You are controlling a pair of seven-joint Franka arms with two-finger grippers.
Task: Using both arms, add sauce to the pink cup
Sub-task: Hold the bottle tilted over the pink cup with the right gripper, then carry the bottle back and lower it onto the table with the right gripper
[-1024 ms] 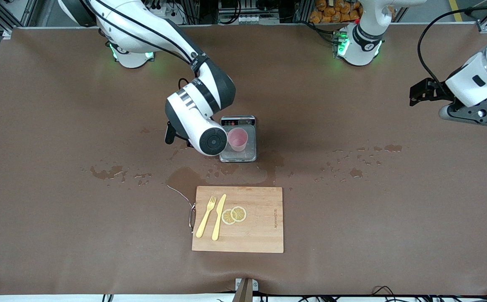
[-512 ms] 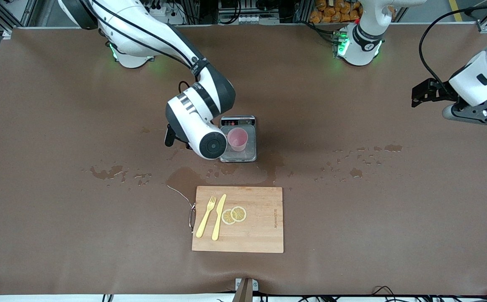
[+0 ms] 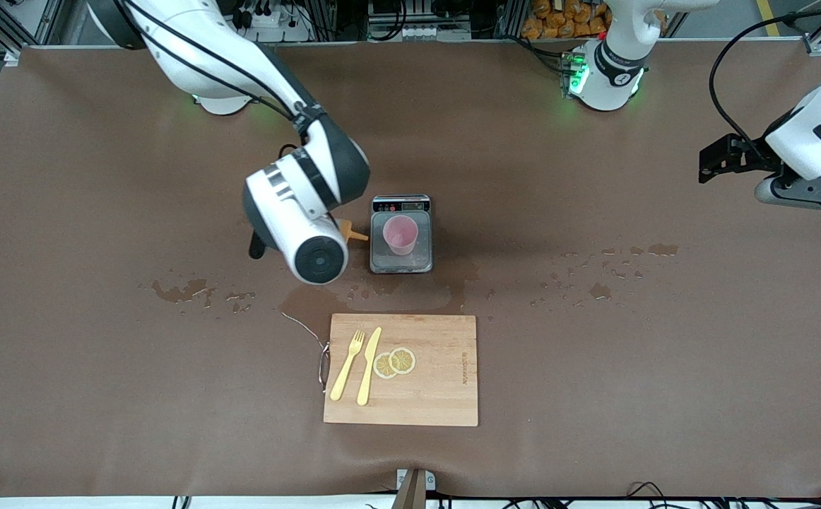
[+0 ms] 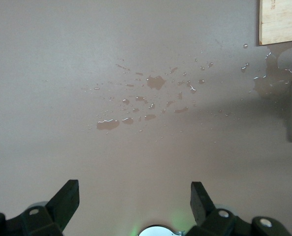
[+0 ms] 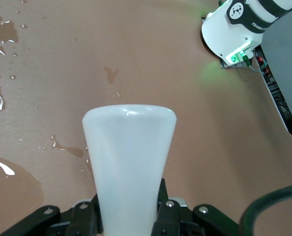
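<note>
Table (image 3: 99, 396): covered edge to edge in brown matte sheeting, wet in patches. Scattered droplets and small puddles (image 4: 155, 82) lie below the left gripper; a larger wet patch (image 3: 311, 300) sits between the scale and the cutting board. Aluminium framing, cables and boxes of orange items line the table edge where the arm bases stand.

Right arm (image 3: 227, 63): reaches from its base to the table's middle. Right gripper (image 5: 131, 216) hangs over bare table just beside the scale, on the side toward the right arm's end. Its fingers are clamped on the sauce (image 5: 130, 162), whose pale translucent body fills the right wrist view. In the front view only the orange nozzle (image 3: 352, 233) shows past the wrist, pointing sideways toward the pink cup, tip short of the scale's edge.

Left arm (image 3: 813, 134): waits high over its own end of the table, well apart from the scale. Left gripper (image 4: 133, 201) has its fingers spread wide, nothing between them.

Cutting board (image 3: 402, 369): wooden, nearer to the front camera than the right gripper. Carries a yellow fork (image 3: 347, 365), yellow knife (image 3: 369, 365) and two lemon slices (image 3: 395, 362).

Scale (image 3: 401, 263): steel plate, display toward the bases.

Pink cup (image 3: 400, 235): upright on the scale plate, near the nozzle tip, not touching.
</note>
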